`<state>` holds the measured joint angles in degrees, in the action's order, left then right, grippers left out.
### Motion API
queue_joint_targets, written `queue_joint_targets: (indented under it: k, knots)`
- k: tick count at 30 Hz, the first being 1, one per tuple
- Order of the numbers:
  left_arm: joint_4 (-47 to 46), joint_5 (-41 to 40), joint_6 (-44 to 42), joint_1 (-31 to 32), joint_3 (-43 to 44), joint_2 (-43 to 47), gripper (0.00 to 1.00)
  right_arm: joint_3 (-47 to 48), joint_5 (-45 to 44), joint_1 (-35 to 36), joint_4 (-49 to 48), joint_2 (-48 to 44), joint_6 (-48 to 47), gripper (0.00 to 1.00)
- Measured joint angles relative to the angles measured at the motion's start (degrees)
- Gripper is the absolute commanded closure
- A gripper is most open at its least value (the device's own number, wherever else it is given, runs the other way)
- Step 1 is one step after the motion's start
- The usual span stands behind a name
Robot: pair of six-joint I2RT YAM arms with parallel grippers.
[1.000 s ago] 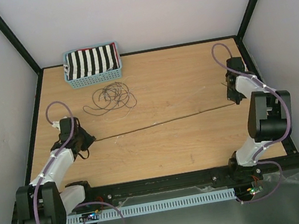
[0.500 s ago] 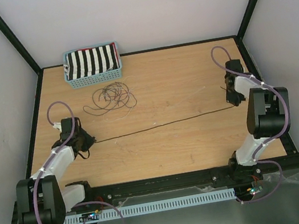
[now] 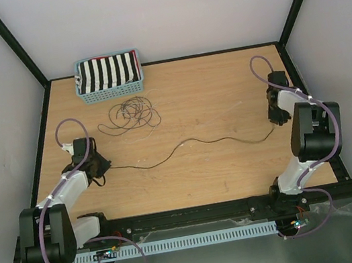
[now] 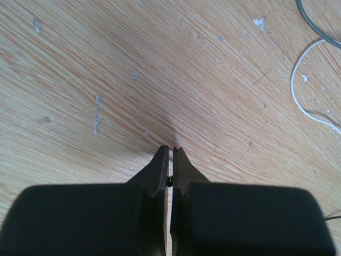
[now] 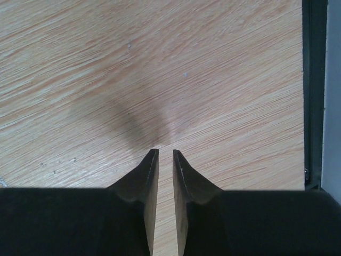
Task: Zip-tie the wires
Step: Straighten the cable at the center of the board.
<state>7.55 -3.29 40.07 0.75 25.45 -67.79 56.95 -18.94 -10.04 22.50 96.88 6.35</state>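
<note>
Wires (image 3: 133,114) — 1 strand (image 3: 184,141) slack | left pincer (image 4: 170,152) low, clamped on it | right pincer (image 5: 165,153) low, slightly apart

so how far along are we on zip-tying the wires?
Early. Done: one dark strand lies apart from the tangle of wires, slack across the table. In hand: the left claw is shut on its end; the right claw is slightly open, holding nothing. Left: the wires aren't bundled and no zip tie is in view.
</note>
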Motion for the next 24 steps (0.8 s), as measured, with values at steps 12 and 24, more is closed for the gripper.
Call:
queue_joint_targets:
  k: [12, 24]
  knots:
    - [-0.66, -2.45, -0.07, 0.26, 0.0, -0.22, 0.91, 0.07, 4.26, -0.2, -0.35, -1.95, -0.26, 0.52]
    - [0.66, -5.35, -1.51, 0.26, 0.0, 2.45, 0.98, 2.38, 21.33, 9.44, -1.68, -8.48, 1.4, 0.39]
